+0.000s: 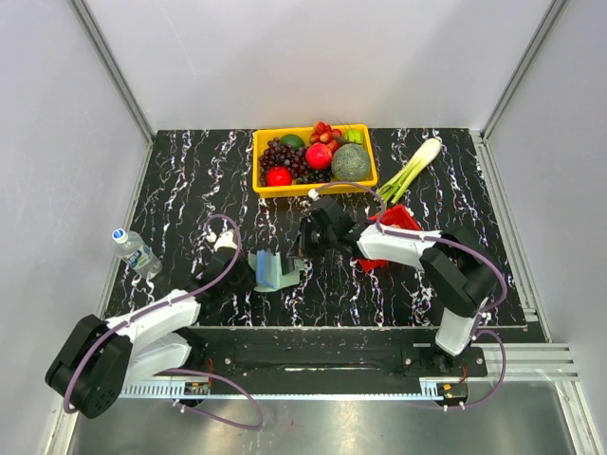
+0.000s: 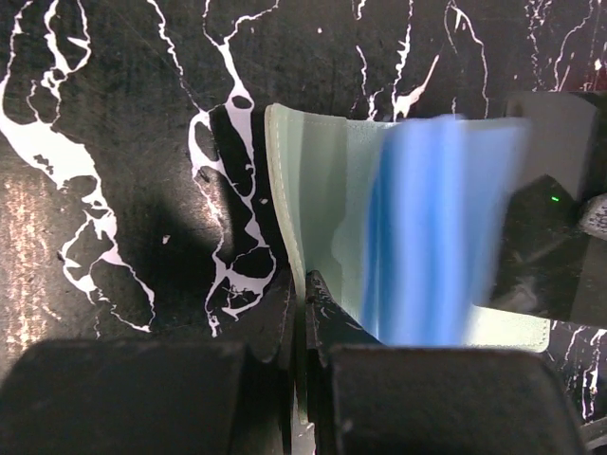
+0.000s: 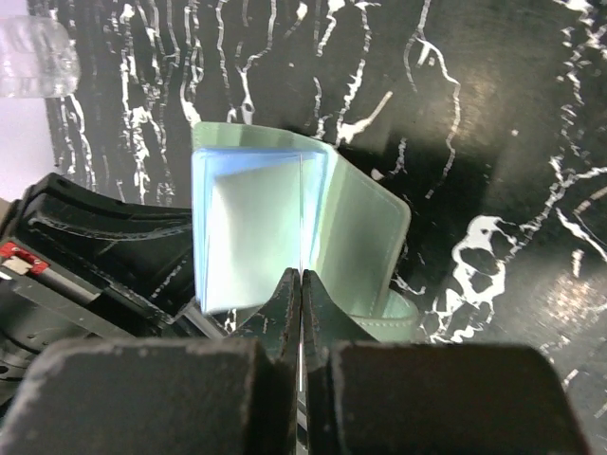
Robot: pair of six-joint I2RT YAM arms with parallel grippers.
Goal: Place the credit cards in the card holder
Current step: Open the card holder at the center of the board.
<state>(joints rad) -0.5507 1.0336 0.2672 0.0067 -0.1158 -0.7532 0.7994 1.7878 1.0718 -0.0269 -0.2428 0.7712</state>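
Observation:
The grey-green card holder (image 1: 272, 271) stands open on the black marbled table, left of centre. My left gripper (image 1: 246, 275) is shut on its left flap; in the left wrist view the jaws (image 2: 303, 284) pinch the flap's edge (image 2: 287, 180). My right gripper (image 1: 303, 248) is shut on a thin dark grey credit card, which is at the right edge of the left wrist view (image 2: 432, 237). In the right wrist view the jaws (image 3: 302, 281) hold that card edge-on (image 3: 302, 209) at the holder's open pockets (image 3: 365, 237). Other cards are not visible.
A red mesh basket (image 1: 396, 224) lies under my right arm. A yellow tray of fruit (image 1: 258, 161) stands at the back, with a spring onion (image 1: 413, 169) to its right. A water bottle (image 1: 136, 251) lies at the left edge.

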